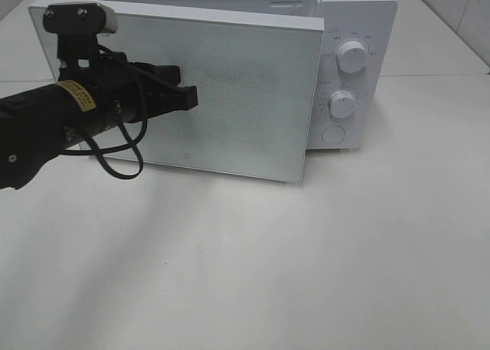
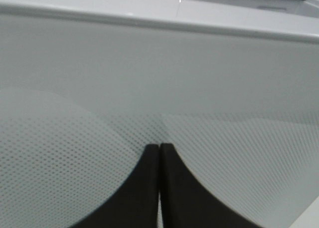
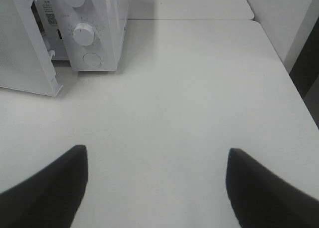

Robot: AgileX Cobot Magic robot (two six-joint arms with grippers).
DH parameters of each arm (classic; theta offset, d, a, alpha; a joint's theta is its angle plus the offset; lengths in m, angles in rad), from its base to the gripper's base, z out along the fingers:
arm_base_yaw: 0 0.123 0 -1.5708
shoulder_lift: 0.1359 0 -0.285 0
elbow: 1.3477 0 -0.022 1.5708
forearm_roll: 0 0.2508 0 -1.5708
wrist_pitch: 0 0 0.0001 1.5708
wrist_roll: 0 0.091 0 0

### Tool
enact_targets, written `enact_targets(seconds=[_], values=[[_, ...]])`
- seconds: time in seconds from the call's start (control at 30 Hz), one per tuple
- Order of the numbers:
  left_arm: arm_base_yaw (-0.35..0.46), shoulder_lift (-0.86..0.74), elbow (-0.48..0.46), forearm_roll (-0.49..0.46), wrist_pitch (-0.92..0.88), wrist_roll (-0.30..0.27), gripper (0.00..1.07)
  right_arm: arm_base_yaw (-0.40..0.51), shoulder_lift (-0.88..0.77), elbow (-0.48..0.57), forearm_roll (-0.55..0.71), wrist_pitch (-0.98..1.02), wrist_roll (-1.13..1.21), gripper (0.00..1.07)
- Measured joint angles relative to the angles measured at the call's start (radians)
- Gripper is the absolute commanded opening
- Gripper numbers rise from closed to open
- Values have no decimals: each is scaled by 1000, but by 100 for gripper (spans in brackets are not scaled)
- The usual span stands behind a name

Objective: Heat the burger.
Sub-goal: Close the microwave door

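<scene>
The left gripper [image 1: 190,97], jaws clenched together on nothing, presses its tip against the frosted glass door [image 1: 245,105], which stands ajar on the white microwave [image 1: 360,21]. Farther right, past the two knobs [image 1: 352,57], the right gripper [image 3: 155,149] hangs spread wide and empty over the table [image 3: 199,88]. The burger shows in no view, so I cannot tell where it is.

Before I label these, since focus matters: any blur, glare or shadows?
Exterior high: sharp; soft shadow on the table under the left gripper. Left wrist: microwave door crisp, fingertips soft-edged. Right wrist: right gripper dark and blurred, microwave sharp.
</scene>
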Motion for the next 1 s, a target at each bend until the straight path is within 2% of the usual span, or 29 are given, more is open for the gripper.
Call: enact_targets(seconds=[0.1,0.37,1.0], values=[[-22,28,-59,-24,28,4,0,0,0,0,0,0,0,76],[-52,76,-143,-36,37,8,0,0,0,0,0,0,0,76],[-98,157,-268,-35,109,27,0,0,0,0,0,0,0,76]])
